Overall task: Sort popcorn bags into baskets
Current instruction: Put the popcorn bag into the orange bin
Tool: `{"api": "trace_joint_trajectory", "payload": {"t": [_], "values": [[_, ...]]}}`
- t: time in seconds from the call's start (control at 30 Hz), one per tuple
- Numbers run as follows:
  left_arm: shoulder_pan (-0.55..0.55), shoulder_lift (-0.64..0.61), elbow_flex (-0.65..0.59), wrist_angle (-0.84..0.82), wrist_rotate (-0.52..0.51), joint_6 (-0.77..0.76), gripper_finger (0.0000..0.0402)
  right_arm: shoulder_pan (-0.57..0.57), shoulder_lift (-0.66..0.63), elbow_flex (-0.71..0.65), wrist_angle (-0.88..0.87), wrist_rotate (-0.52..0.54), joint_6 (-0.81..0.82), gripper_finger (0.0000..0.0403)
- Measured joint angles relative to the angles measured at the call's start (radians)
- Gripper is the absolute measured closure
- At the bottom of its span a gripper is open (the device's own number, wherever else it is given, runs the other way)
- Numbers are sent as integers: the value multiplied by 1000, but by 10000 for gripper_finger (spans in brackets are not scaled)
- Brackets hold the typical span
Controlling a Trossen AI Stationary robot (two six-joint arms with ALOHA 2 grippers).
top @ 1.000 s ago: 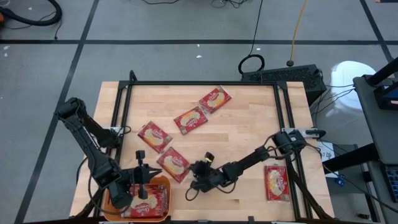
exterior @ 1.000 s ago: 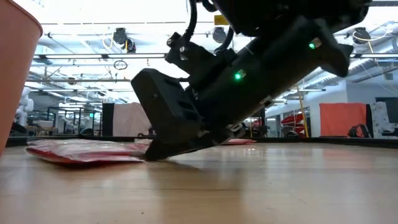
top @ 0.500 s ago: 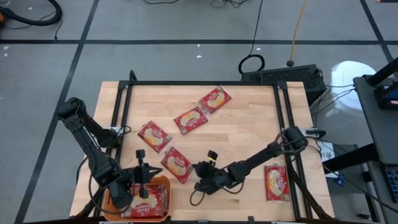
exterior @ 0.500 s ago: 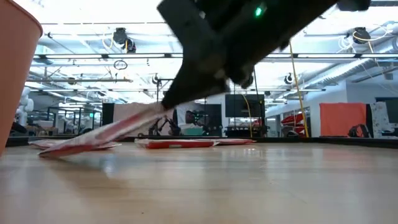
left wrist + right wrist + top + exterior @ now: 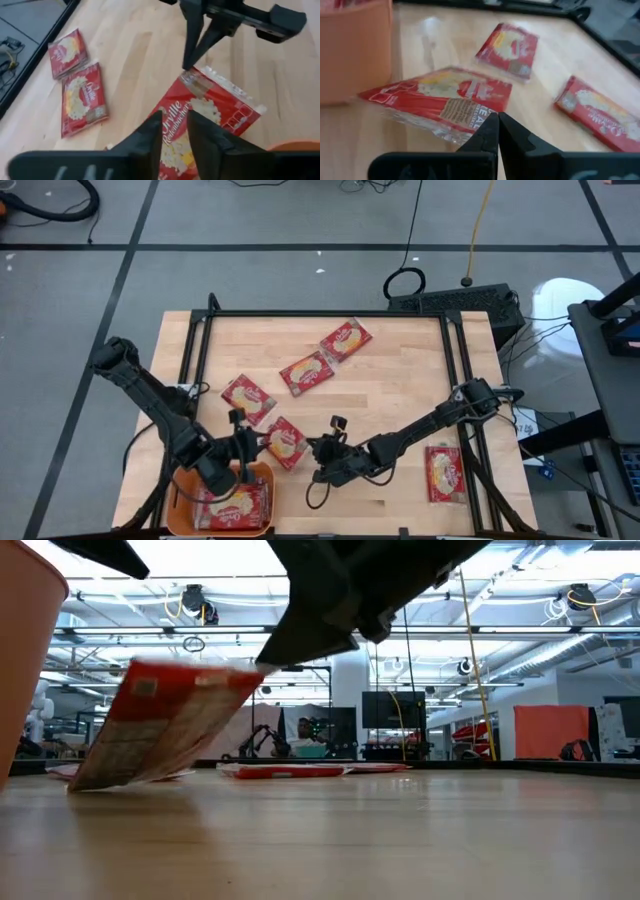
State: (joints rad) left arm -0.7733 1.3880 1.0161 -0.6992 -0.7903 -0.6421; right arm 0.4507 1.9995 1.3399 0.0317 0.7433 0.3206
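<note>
The popcorn bags (image 5: pixel 284 442) are red with a yellow-cream popcorn picture in the middle. The basket (image 5: pixel 185 519) is plain orange, and the table (image 5: pixel 400 395) is pale wood.

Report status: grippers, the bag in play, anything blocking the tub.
Right gripper shut on lifted popcorn bag, one edge raised. Left gripper hovering at bag's other end, beside orange tub. Nothing blocking.

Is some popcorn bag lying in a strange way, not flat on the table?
Yes. One popcorn bag beside the orange basket is tilted, one edge raised, pinched by the right gripper. The others lie flat.
</note>
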Motion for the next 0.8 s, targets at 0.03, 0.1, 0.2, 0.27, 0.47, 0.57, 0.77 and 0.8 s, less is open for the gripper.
{"api": "trace_joint_trajectory", "payload": {"t": [0.03, 0.1, 0.2, 0.27, 0.47, 0.57, 0.77, 0.8], "values": [[8, 0, 0, -1, 1, -6, 295, -1, 0, 0, -12, -20, 0, 403], [19, 0, 0, -8, 2, -21, 279, 1, 0, 0, -60, -42, 28, 403], [22, 0, 0, -14, 3, -25, 264, 19, -4, 0, -176, -75, 96, 403], [20, 0, 0, -14, 9, -20, 259, 26, -8, 0, -237, -135, 135, 403], [21, 0, 0, -14, 8, -2, 256, 12, -8, 1, -210, -210, 221, 393], [20, 0, 0, -4, 6, -16, 256, -3, -9, 1, -175, -263, 219, 364], [20, 0, 0, 2, 4, -41, 256, -39, 37, 1, -159, -334, 236, 277], [20, 0, 0, 2, 4, -41, 256, -45, 50, 1, -151, -344, 236, 262]]}}
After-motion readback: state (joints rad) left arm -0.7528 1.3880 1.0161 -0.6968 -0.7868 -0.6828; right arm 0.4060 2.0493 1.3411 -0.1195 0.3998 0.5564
